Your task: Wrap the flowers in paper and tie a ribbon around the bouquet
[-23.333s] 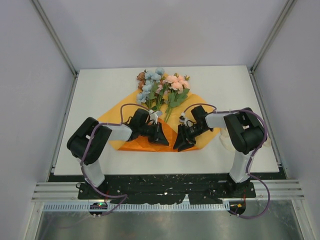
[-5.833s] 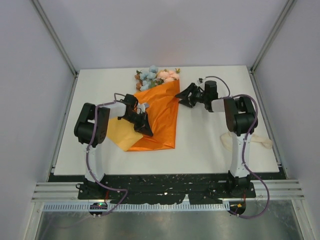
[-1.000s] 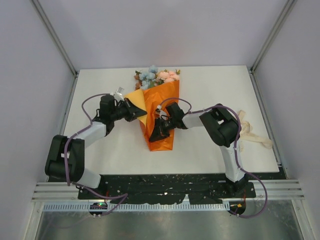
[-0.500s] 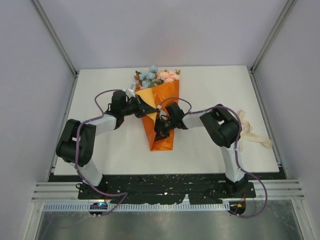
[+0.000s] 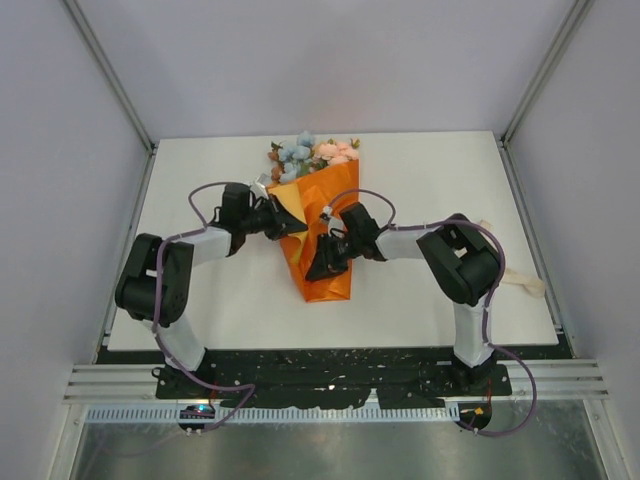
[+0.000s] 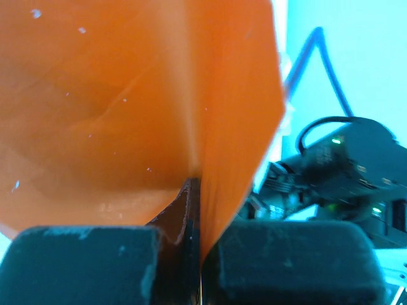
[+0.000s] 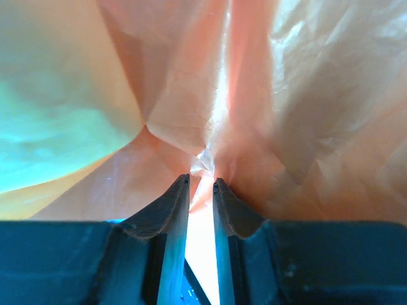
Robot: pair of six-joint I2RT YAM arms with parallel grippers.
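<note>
From where I stand, the wrapping looks nearly finished and the tying hasn't started. The paper [image 5: 338, 200] is already rolled into an orange cone around the stems, its point toward the arms and its mouth toward the far wall, lying about mid-tabletop [image 5: 430, 180].

Nearest me, on the lower half of the cone, sits the right claw [image 5: 313, 272]. Its wrist view shows the right claw [image 7: 201, 190] parted a little, light showing through the slit. A pinched crease of paper lies just past the tips, with nothing that I can make out clamped between them.

A bit farther up, on the cone's left edge, the left claw [image 5: 299, 228] is clenched on the last loose flap. Close up, the left claw [image 6: 194, 213] has the orange sheet nipped flat between its pads.

Beyond the cone's mouth, the flowers [image 5: 312, 153] poke out, blue and pink.

The ribbon [image 5: 528, 288] lies well to the right of the cone, mostly hidden behind the right arm and untouched. My guess is that pressing the flap down and binding the bouquet [image 5: 325, 215] are all that's left.

A second ago the left claw held that flap out to the cone's left, its pale underside showing. Now it's carried across onto the cone. The right arm's elbow has swung outward, covering more ribbon.
</note>
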